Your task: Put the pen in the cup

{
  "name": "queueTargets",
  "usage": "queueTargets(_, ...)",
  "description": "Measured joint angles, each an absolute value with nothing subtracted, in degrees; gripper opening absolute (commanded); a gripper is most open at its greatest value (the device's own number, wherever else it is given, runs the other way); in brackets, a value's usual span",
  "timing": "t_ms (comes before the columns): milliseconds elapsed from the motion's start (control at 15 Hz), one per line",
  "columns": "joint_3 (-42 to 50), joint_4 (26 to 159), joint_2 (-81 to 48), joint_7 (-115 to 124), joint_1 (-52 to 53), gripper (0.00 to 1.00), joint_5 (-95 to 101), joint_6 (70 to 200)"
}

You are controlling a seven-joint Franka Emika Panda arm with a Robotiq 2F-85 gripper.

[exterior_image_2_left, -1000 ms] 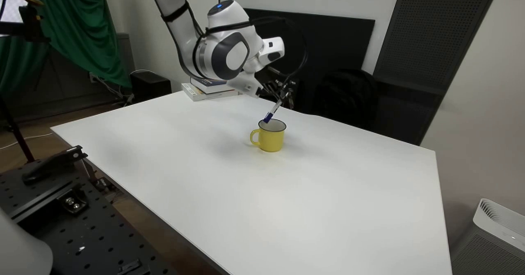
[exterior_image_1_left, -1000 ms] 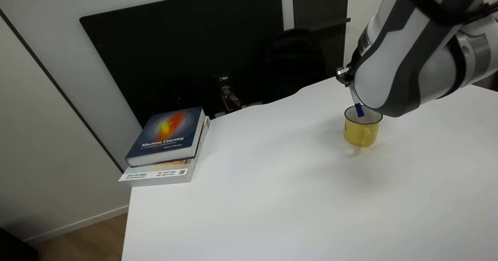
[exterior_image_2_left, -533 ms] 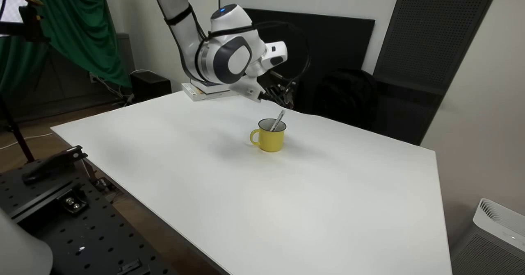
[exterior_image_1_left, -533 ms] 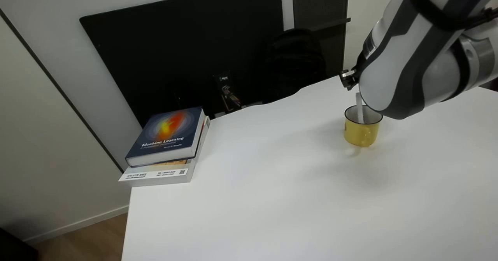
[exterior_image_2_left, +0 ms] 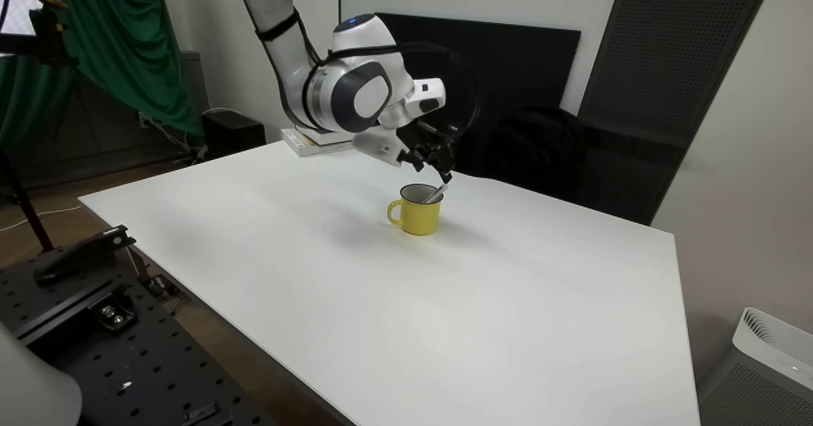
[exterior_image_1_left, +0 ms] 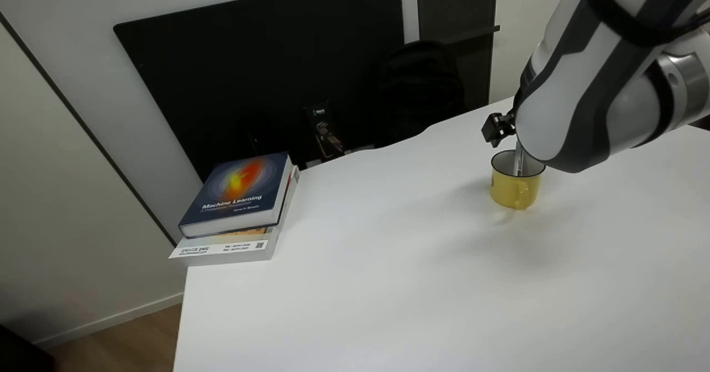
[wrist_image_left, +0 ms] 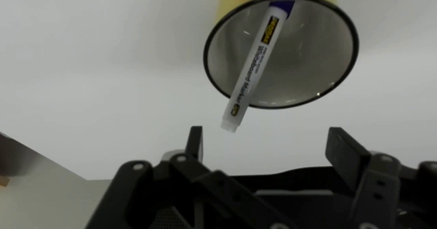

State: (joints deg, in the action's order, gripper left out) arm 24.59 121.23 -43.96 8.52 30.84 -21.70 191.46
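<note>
Pen [wrist_image_left: 254, 65] is in the cup [exterior_image_2_left: 420, 221], tilted, blue end down inside, white end poking out over the dark rim; "Whiteboard Marker" shows on its barrel in wrist view. Cup's upright on white table [exterior_image_2_left: 476, 324]. Gripper [wrist_image_left: 264, 143] is near the rim, fingers spread wide w/ nothing held; wrist view shows a gap btwn pen's white end & the nearer fingertip. Arm [exterior_image_2_left: 356, 86] reaches in from above. Well apart from cup, nr table corner: 2 stacked books [exterior_image_1_left: 230, 189], "Machine Learning" on top. Blk panel [exterior_image_1_left: 266, 78] is beyond table edge.
</note>
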Motion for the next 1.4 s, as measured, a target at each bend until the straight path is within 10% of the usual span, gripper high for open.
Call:
queueTargets(667, 27.31, 121.26, -31.19, 8.45, 29.22, 1.0, -5.2, 169.64)
queueTargets(1400, 6.2, 120.58, -18.64, 5.18, 9.2, 1.0, 0.18, 140.62)
